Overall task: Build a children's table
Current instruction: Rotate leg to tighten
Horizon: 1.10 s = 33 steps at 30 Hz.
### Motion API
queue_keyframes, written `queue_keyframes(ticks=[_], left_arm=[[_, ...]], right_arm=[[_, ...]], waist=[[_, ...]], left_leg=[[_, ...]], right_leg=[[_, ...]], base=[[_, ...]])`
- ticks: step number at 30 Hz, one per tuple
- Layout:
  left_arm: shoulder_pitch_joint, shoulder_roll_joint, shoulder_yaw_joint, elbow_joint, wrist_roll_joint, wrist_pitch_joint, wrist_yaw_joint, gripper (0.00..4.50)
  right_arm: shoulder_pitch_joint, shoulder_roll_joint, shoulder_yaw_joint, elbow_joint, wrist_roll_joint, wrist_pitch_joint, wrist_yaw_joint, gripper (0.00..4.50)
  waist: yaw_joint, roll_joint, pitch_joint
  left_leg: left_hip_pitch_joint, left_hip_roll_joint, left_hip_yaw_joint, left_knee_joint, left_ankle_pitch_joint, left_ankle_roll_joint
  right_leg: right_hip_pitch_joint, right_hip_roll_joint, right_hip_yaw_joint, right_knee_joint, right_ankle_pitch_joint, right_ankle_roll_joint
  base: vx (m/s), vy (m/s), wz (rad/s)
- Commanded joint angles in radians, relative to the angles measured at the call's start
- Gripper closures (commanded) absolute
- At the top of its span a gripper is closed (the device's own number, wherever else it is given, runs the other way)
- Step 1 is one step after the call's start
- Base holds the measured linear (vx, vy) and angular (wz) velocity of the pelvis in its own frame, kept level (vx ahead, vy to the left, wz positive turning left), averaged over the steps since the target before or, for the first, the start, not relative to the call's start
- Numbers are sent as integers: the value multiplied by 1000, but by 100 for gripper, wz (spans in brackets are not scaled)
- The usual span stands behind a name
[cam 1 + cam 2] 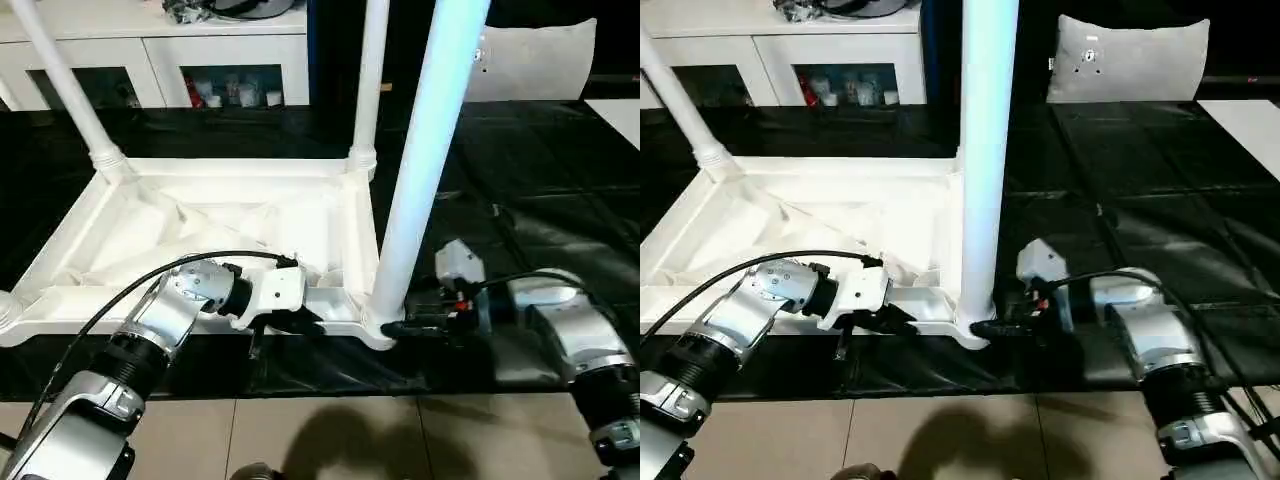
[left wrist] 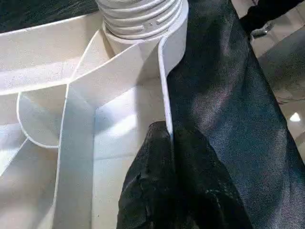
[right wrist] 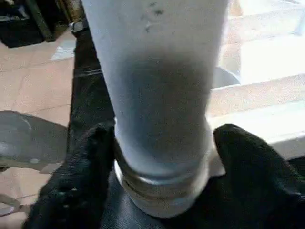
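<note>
The children's table lies upside down on a black mat, its white ribbed top (image 1: pixel 150 225) facing up. Two legs (image 1: pixel 370 80) (image 1: pixel 65 90) stand in the far corner sockets. A third leg (image 1: pixel 420 180) rises from the near right socket. My left gripper (image 1: pixel 300 322) is shut on the top's thin near rim (image 2: pixel 167 86), just left of that socket. Low at the leg's base (image 3: pixel 162 95), my right gripper (image 1: pixel 395 325) comes in from the right, with a black finger (image 3: pixel 86 162) pressed to each side of the leg.
The black mat (image 1: pixel 540 200) ends close in front of me, where the tiled floor (image 1: pixel 330 440) begins. A white cabinet (image 1: pixel 150 50) stands behind the table. A grey cushion (image 1: pixel 540 60) lies at the back right. A black cable (image 1: pixel 130 290) loops over my left forearm.
</note>
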Motion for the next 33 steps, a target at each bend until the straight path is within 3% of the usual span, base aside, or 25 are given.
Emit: queue_keyframes(ticks=[1, 6, 14, 16, 17, 18, 19, 22, 24, 25, 28, 32, 33], left_arm=[[12, 5, -63, -19, 31, -20, -50, 450], [16, 7, -64, -31, 31, -15, -60, 450], [29, 10, -59, -66, 31, 31, -52, 450], [44, -4, -41, -99, 9, 99, -30, 450], [56, -27, -23, -136, -11, 181, 6, 450], [56, -27, -23, -136, -11, 181, 6, 450], [62, -50, -12, -163, -17, 246, 47, 450], [57, -104, 5, -171, -7, 312, 140, 450], [50, -132, 10, -163, 2, 330, 186, 450], [48, -142, 11, -156, 7, 334, 200, 450], [21, -232, 22, -97, 47, 379, 349, 450], [-7, -300, 38, -57, 73, 419, 473, 450], [-19, -319, 40, -49, 87, 430, 508, 450]], right_arm=[[-11, 0, 3, -1, 3, -5, 7, 135], [-14, 10, 7, 11, -1, -16, 9, 167], [10, 31, 5, -19, 29, 11, 12, 180], [38, 52, -4, -63, 49, 25, -15, 181], [59, 80, -12, -100, 55, 63, -77, 181], [59, 80, -12, -100, 55, 63, -77, 181], [68, 112, -14, -117, 42, 131, -164, 181], [67, 191, -34, -106, 22, 176, -318, 181], [62, 233, -53, -96, 27, 191, -383, 183], [59, 243, -56, -91, 27, 193, -397, 183], [30, 337, -84, -44, 7, 227, -554, 183], [-10, 407, -113, 13, -24, 264, -714, 183], [-20, 426, -122, 26, -29, 239, -744, 148]], waist=[[-4, -12, -66], [-3, -12, -67], [-5, -16, -66], [-6, -14, -66], [-5, -12, -66], [-4, -12, -66], [-10, -10, -63], [-24, -12, -50], [-38, -14, -45], [-45, -15, -46], [-59, -11, -46], [-71, -12, -51], [-71, -12, -51]], left_leg=[[14, 58, -10, -59, -126, 99], [14, 58, -10, -58, -127, 97], [13, 59, -10, -58, -116, 103], [13, 60, -9, -58, -113, 105], [15, 62, -10, -59, -109, 103], [14, 62, -11, -60, -101, 102], [14, 58, -11, -62, -115, 98], [15, 53, -9, -71, -202, 54], [20, 48, -18, -79, -291, 2], [21, 50, -20, -81, -302, -5], [23, 50, -19, -82, -300, -12], [19, 46, -20, -80, -286, -2], [18, 46, -19, -80, -276, 3]], right_leg=[[46, -74, 46, -57, -5, -276], [47, -74, 46, -57, -4, -277], [48, -74, 45, -56, -9, -276], [47, -73, 47, -55, -4, -274], [47, -74, 48, -55, 2, -275], [47, -73, 47, -52, 12, -278], [45, -71, 46, -57, -15, -278], [42, -72, 49, -77, -184, -247], [44, -77, 48, -93, -377, -190], [40, -76, 50, -96, -389, -177], [35, -73, 52, -95, -333, -192], [41, -72, 52, -94, -292, -196], [41, -72, 52, -95, -279, -197]], base=[[0, 0, 0], [0, 0, 0], [0, 0, 0], [0, 0, 0], [0, 0, 0], [0, 0, 0], [0, 0, 0], [0, 0, 0], [0, 0, 0], [0, 0, 0], [0, 0, 0], [0, 0, 0], [0, 0, 0]])
